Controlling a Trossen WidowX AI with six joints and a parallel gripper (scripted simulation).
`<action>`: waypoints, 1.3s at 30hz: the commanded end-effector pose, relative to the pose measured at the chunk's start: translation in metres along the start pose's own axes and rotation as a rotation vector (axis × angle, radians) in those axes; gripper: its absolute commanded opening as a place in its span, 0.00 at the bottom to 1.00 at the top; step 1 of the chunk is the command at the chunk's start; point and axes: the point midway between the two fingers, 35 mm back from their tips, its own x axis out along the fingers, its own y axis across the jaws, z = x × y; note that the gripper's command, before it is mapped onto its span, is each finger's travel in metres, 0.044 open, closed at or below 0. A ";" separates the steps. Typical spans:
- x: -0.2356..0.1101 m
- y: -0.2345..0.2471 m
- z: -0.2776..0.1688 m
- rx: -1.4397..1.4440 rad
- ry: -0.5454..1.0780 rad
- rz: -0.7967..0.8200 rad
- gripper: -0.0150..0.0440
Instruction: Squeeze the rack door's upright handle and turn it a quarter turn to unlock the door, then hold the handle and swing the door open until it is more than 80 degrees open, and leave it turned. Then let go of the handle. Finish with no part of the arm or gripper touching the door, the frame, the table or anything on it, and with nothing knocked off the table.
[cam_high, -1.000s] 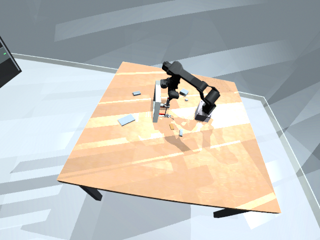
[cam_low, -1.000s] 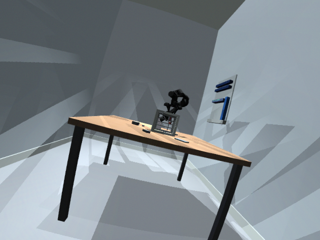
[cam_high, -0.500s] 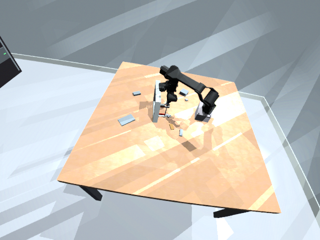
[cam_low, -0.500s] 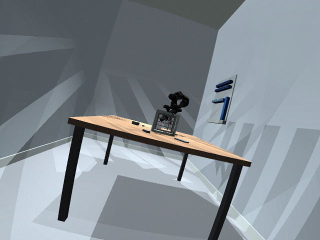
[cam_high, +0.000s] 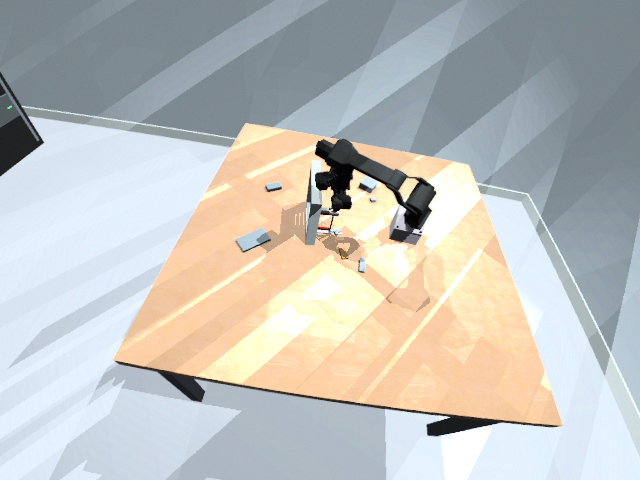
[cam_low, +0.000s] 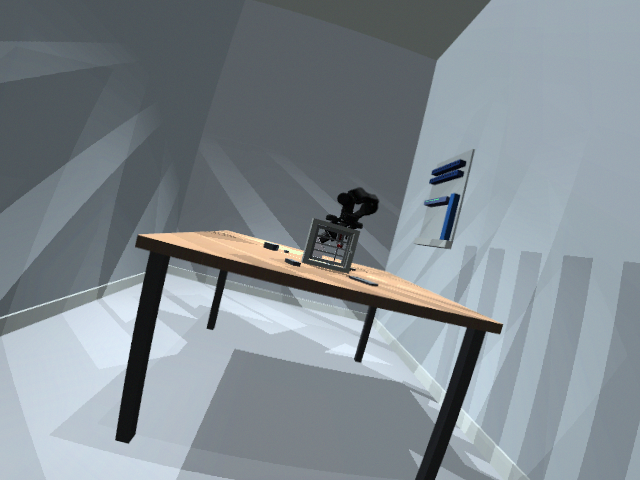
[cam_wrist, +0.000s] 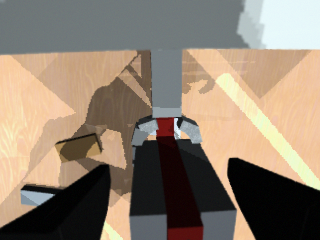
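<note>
The gripper (cam_high: 341, 202) (cam_low: 327, 237) (cam_wrist: 169, 169) is held with its fingers apart and nothing clamped between them. In the wrist view, the handle (cam_high: 324, 227) (cam_low: 339, 241) (cam_wrist: 182, 185), dark and grey with a red stripe, is seen in the space between the fingers, with a gap left on either side. Whether it is level with the fingertips cannot be told. The handle is joined by a grey bar (cam_wrist: 166, 82) to the rack (cam_high: 310, 229) (cam_low: 309, 242) (cam_wrist: 120, 25), which is set upright on the table (cam_high: 310, 361) (cam_low: 310, 289). How far the handle is turned cannot be made out.

Near the handle, a brown block (cam_high: 343, 253) (cam_wrist: 79, 148) is seen on the table, with a small grey block (cam_high: 361, 265) (cam_wrist: 37, 196) just beyond it. On the rack's other side, a flat plate (cam_high: 253, 240) (cam_low: 363, 280) and a thin block (cam_high: 273, 186) (cam_low: 292, 262) are laid apart. A grey box (cam_high: 368, 184) (cam_low: 270, 245) is seen beside the arm (cam_high: 377, 167) (cam_low: 364, 196), which is carried on a base (cam_high: 405, 236). Farther out, a panel (cam_low: 436, 222) is mounted on the wall.
</note>
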 end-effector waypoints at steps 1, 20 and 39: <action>0.006 -0.001 -0.001 0.010 0.013 -0.004 0.74; 0.007 -0.001 -0.001 0.010 0.013 -0.004 0.30; 0.007 -0.001 -0.001 -0.604 0.014 0.000 0.28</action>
